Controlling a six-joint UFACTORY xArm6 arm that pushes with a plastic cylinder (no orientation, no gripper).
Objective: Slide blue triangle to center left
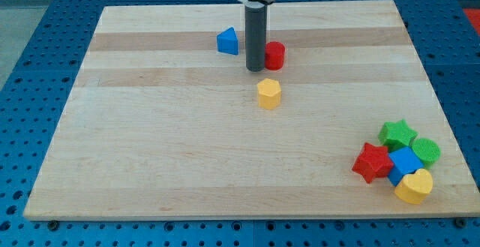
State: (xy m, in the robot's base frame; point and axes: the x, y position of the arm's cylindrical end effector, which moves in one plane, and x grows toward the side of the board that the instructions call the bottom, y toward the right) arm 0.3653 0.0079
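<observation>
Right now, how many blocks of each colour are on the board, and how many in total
Blue: 2, the blue triangle and a blue cube
Red: 2, a red cylinder and a red star
Yellow: 2, a yellow hexagon and a yellow heart
Green: 2, a green star and a green cylinder
Total: 8

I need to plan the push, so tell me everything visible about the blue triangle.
The blue triangle is a small solid-looking block with a matte blue surface, standing flat on the wooden board near the view's top, a little left of centre. Its point faces the view's top. Nothing touches it: my tip stands just to its right with a narrow gap, and the red cylinder sits beyond the rod. Board to its left is open.
</observation>
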